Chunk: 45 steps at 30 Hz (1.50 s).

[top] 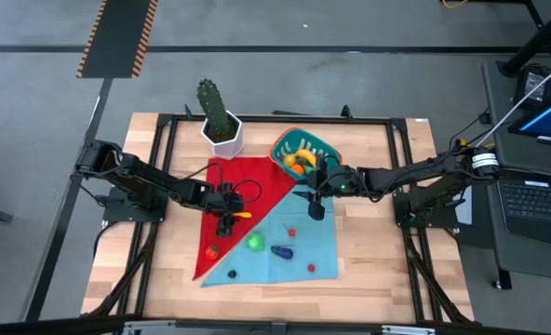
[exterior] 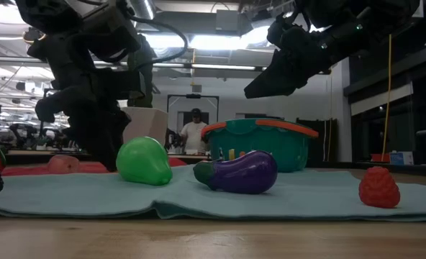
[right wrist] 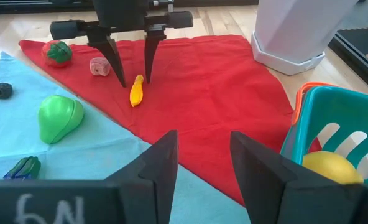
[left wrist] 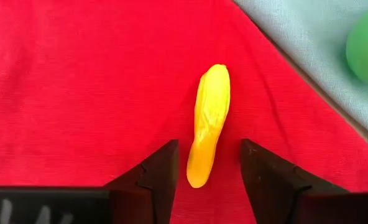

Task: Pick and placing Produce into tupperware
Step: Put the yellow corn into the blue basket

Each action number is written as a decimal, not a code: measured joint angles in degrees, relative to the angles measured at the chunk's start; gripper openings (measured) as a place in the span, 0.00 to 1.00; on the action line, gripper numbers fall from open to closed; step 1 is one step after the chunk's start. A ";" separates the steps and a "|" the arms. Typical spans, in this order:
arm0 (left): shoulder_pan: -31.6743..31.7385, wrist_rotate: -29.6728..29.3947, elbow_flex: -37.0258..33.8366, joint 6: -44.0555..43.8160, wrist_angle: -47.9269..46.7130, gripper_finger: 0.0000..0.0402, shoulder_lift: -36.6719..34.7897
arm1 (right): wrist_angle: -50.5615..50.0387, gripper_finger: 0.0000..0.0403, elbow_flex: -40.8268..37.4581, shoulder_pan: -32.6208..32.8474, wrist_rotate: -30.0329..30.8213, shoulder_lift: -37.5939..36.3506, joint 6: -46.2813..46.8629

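Observation:
A small yellow toy vegetable lies on the red cloth. My left gripper points down at it. It is open, with one finger on each side of the vegetable's near end and a gap showing on both sides. From the right wrist view the left gripper straddles the yellow piece. My right gripper hangs open and empty above the cloths beside the teal tupperware, which holds yellow and orange pieces. A green pear, a purple eggplant and a red strawberry rest on the blue cloth.
A cactus in a white pot stands at the far side, left of the tub. A red tomato, a pink piece and a dark berry lie near the left gripper. A black frame rims the table.

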 joint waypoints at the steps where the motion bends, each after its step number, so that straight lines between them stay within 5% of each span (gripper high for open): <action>1: 0.00 -0.01 0.00 0.00 0.01 0.39 -0.01 | 0.00 0.37 0.00 0.00 0.00 0.00 0.00; 26: 0.00 0.02 0.00 -0.28 -0.01 0.06 -0.01 | 0.00 0.37 0.00 -0.01 0.02 0.00 0.00; 45: 1.06 -1.73 0.00 0.09 -0.04 0.01 -0.02 | -0.78 0.37 0.00 -0.01 0.02 0.00 0.00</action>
